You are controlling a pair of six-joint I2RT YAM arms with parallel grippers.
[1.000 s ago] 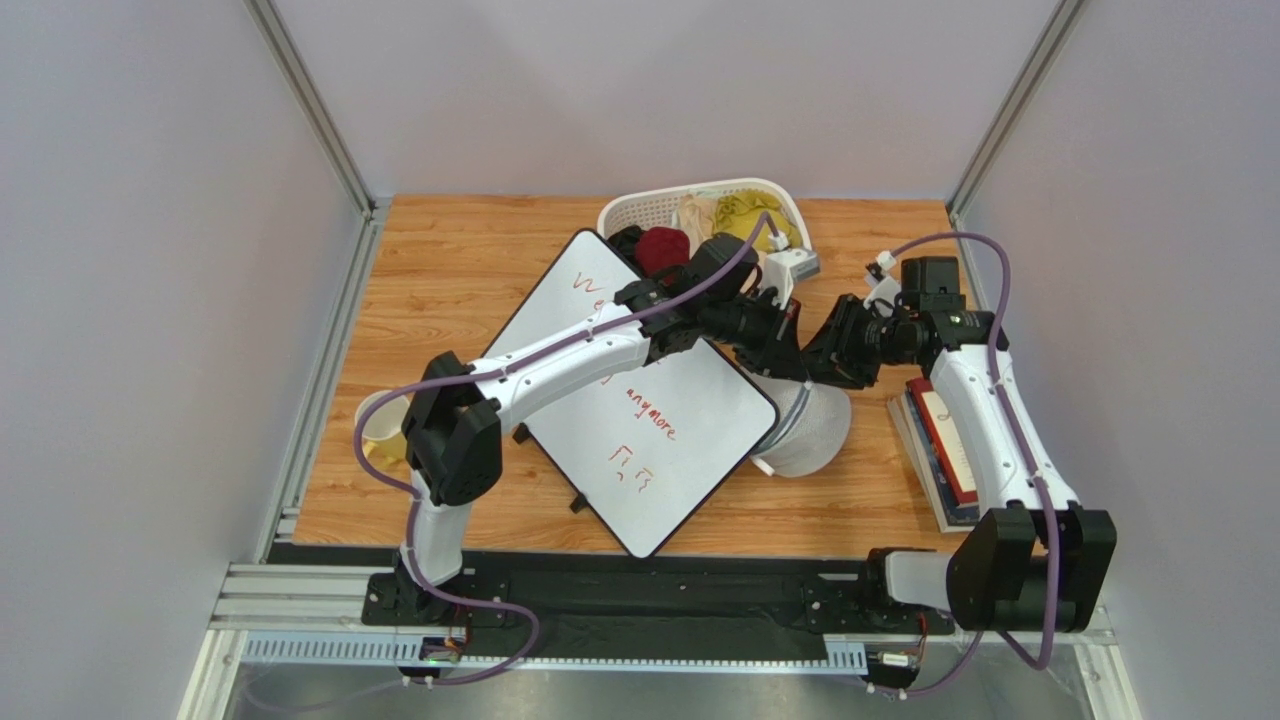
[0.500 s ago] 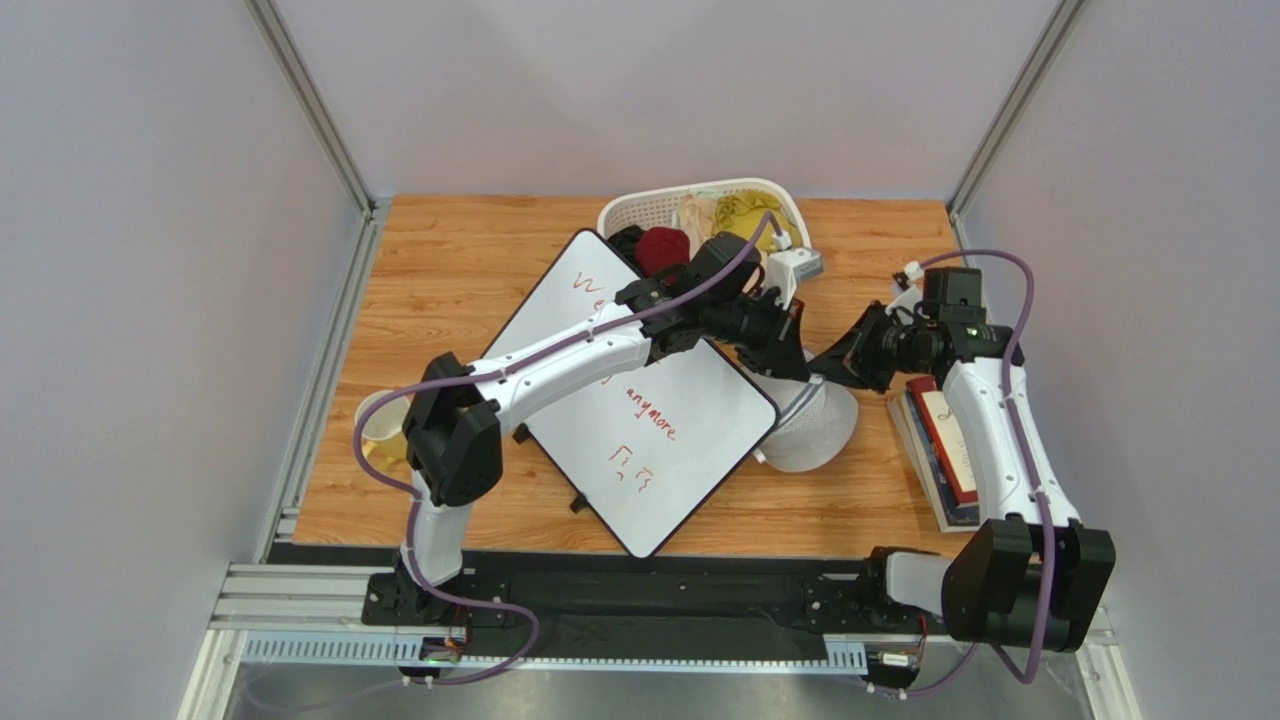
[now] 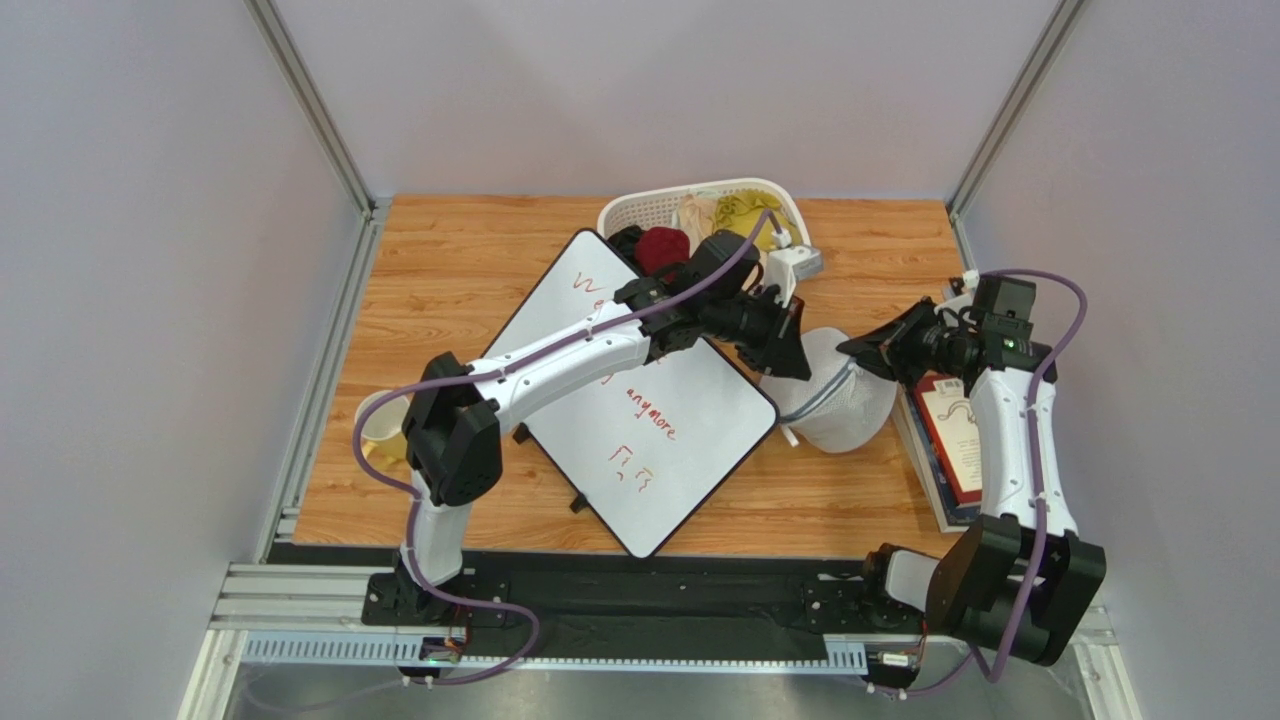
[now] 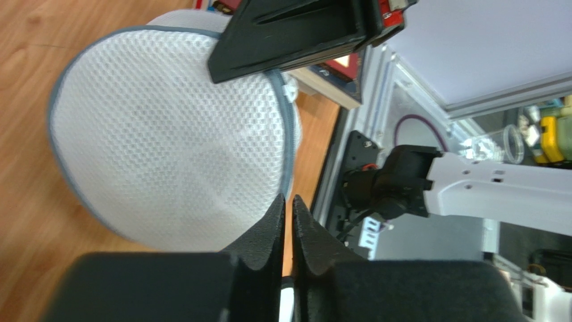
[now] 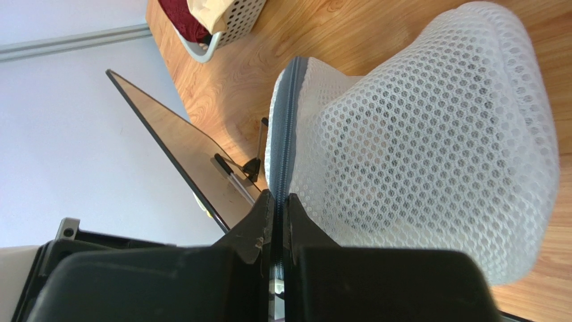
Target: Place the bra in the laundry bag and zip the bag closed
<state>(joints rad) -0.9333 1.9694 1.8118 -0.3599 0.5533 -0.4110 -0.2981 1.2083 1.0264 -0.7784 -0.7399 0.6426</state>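
Note:
The white mesh laundry bag (image 3: 839,408) hangs above the wood table from my right gripper. It fills the left wrist view (image 4: 168,134) and the right wrist view (image 5: 436,121). My right gripper (image 3: 875,345) (image 5: 278,194) is shut on the bag's grey zipper band (image 5: 287,121) at the bag's far right rim. My left gripper (image 3: 781,354) (image 4: 289,200) is shut at the bag's far left rim. A thin white sliver sits deep between its fingers, and I cannot tell what it is. The bra is hidden.
A white slotted basket (image 3: 624,215) with yellow (image 3: 739,213) and dark red (image 3: 663,246) garments stands at the back. A tilted whiteboard (image 3: 639,428) lies left of the bag under the left arm. Stacked books (image 3: 947,443) lie at the right edge.
My right gripper has moved right and away from the left gripper, dragging the bag to the right with it. The left gripper has stayed in place.

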